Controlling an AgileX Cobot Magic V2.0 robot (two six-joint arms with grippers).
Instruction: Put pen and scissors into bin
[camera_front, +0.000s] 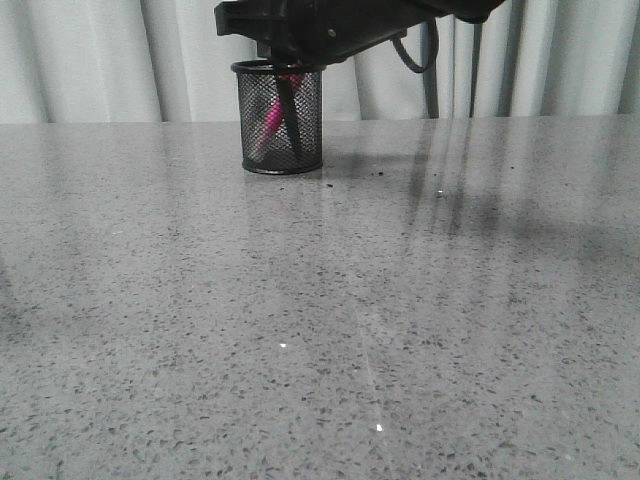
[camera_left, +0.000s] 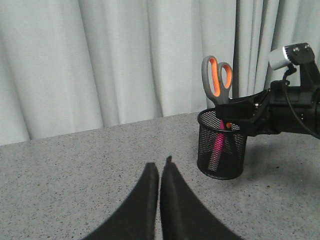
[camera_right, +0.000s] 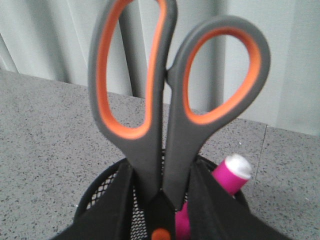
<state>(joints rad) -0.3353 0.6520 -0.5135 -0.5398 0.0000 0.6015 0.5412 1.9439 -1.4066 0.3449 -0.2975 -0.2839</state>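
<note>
**Scissors standing in the bin, pen beside them**

My right claw (camera_right: 160, 200) is clenched on the scissors (camera_right: 165, 100), its two black fingers (camera_right: 117, 205) pressing the shank from either side just above the orange pivot dot (camera_right: 160, 235). The scissors stand upright, handles up, blades down inside the bin (camera_left: 221, 145). From my left wrist camera the grey-and-orange handles rise well above the bin's rim, with my right arm reaching in level with that rim from the far side of the bin.

The pen (camera_left: 217, 147) is already in the bin, leaning against the mesh wall next to the scissor blades; its magenta body shows through the wire. From my right wrist camera its whitish cap end pokes up just beside the scissors, near the rim.

In the front view the bin (camera_front: 281, 120) sits on the speckled grey surface (camera_front: 320, 320) close to the pale curtain (camera_front: 90, 55) behind it, with my right arm directly over its mouth and the pink of the pen and the dark blades visible through the mesh.

My left claw (camera_left: 160, 170) is shut with nothing in it, fingertips pressed together, hanging above the surface well apart from the bin, on the side nearer me.
</note>
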